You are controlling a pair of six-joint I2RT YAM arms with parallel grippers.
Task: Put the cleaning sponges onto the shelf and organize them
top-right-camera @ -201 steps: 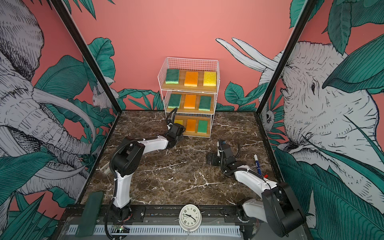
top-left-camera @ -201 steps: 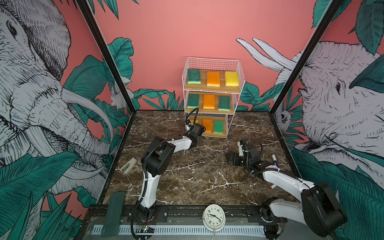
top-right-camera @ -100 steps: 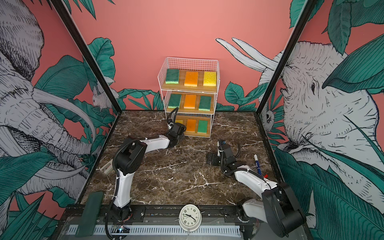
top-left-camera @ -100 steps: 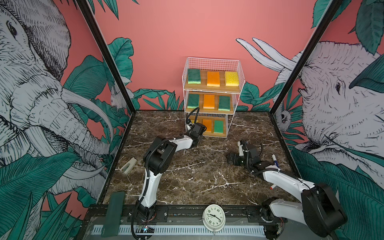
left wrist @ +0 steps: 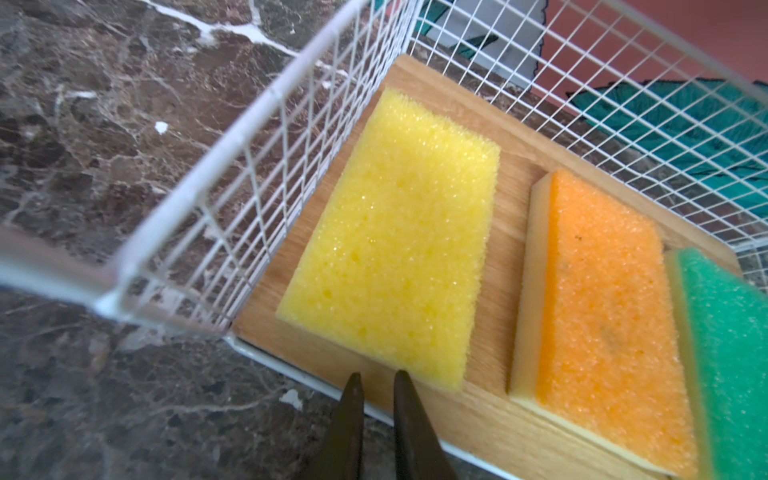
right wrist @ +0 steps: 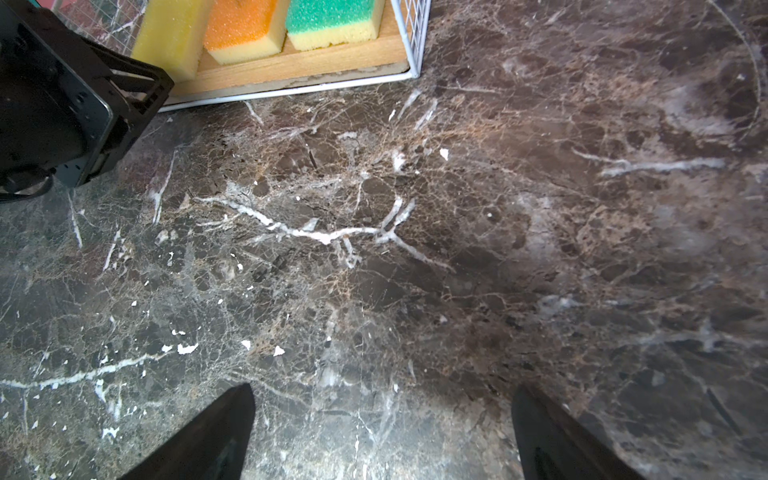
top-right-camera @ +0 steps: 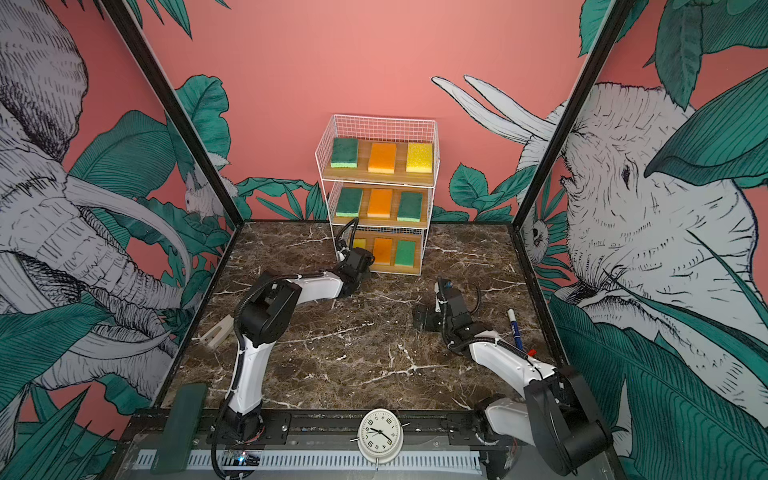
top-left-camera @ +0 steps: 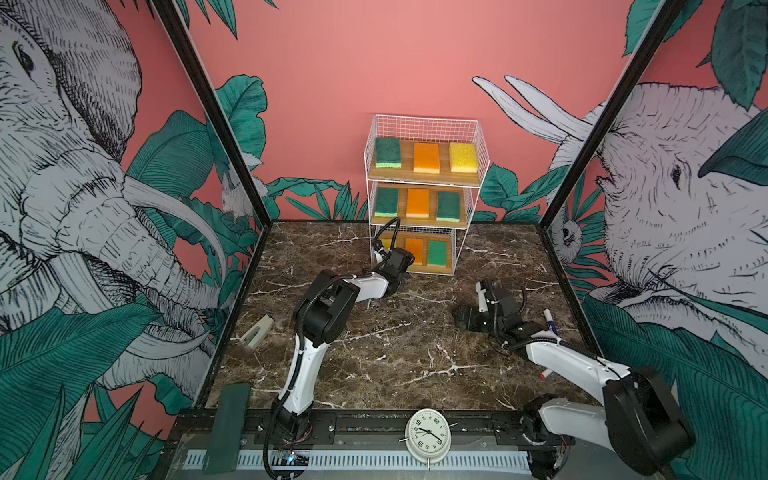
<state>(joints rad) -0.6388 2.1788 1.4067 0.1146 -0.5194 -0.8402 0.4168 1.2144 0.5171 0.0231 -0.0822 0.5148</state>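
Left arm [top-left-camera: 305,365]: white moulded links with bulky black joint housings between them. A black corrugated cable [top-left-camera: 297,336] runs along the link, and a thinner black cable loop [top-left-camera: 384,232] shows above the wrist.

Right arm [top-left-camera: 571,365]: same white shells, a large round black motor housing [top-left-camera: 642,424] near the base, black cable along the forearm.

Left gripper [left wrist: 378,373]: fingers [left wrist: 351,419] dark, narrow, tapering to points. Its body [right wrist: 62,104], in the right wrist view, is black and boxy with an open frame and small screw heads.

Right gripper [right wrist: 382,387]: fingers [right wrist: 212,432] black, matte, wedge-shaped.
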